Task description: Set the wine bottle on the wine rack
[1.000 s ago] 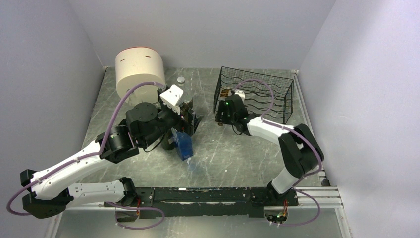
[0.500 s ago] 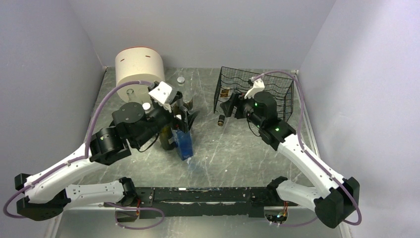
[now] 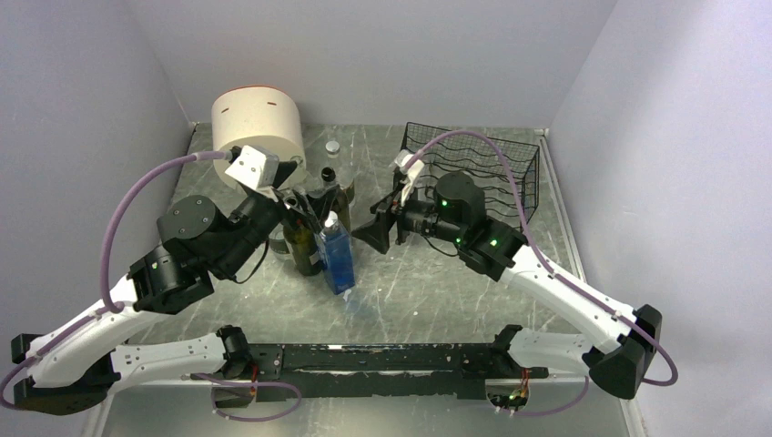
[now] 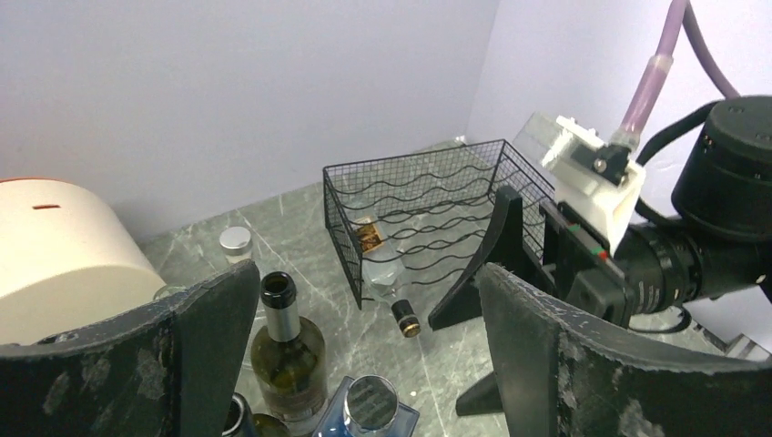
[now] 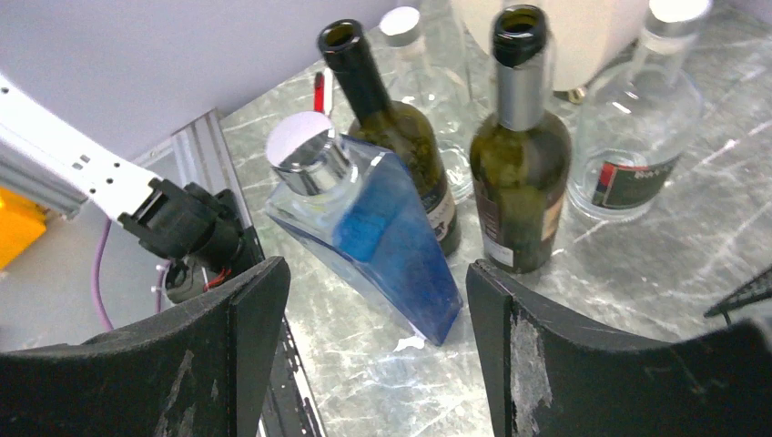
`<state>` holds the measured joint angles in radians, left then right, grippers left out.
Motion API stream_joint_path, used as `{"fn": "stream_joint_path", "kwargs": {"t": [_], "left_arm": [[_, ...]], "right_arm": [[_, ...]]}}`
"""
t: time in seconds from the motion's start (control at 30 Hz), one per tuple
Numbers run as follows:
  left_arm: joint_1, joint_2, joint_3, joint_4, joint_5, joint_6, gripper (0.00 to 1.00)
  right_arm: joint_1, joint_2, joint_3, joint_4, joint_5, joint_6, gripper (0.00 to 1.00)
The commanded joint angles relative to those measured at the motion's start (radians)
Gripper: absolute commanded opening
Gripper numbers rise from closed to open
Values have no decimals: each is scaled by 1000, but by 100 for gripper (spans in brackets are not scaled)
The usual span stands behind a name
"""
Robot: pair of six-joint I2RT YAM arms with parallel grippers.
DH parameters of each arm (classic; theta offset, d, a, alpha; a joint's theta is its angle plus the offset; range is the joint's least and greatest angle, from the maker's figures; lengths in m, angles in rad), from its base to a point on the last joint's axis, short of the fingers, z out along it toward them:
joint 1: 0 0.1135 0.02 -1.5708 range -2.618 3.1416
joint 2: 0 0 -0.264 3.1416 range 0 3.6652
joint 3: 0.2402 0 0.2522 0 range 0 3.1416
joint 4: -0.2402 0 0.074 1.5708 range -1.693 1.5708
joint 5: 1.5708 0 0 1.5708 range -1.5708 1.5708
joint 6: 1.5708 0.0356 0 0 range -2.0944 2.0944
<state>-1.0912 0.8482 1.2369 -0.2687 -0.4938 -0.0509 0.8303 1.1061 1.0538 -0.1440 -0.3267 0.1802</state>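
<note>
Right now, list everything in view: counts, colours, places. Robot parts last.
wine rack: 1, black wire, back right of the table
bottle in the rack: at least 1, cork-coloured end showing, lying at its left end
neck of that bottle: dark-capped, sticking out just in front of the rack
green wine bottles: 2, dark green, open, upright, centre-left
blue bottle: 1, blue with silver cap, in front of the green ones
clear bottles: at least 3, clear glass, one uncapped, behind the green ones
cylindrical container: 1, cream, back left
table: 1, grey marbled
left gripper: 1, black, open, at the bottle cluster
right gripper: 1, black, open, facing the bottles from the rack side
</note>
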Motion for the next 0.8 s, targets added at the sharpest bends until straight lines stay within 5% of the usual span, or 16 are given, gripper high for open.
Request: {"fn": "stream_joint_path", "kwargs": {"t": [0.0,0.27,0.77], "left_arm": [[-3,-26,9,38,-70,20,94],[-3,-48,-5,60,-169,47,93],[-3,-68,-28,52,-218,40,94]], "right_arm": [[72,34,43,17,61,-61,77],[252,84,57,40,487,-3,83],[469,251,143,6,925,51,84]]}}
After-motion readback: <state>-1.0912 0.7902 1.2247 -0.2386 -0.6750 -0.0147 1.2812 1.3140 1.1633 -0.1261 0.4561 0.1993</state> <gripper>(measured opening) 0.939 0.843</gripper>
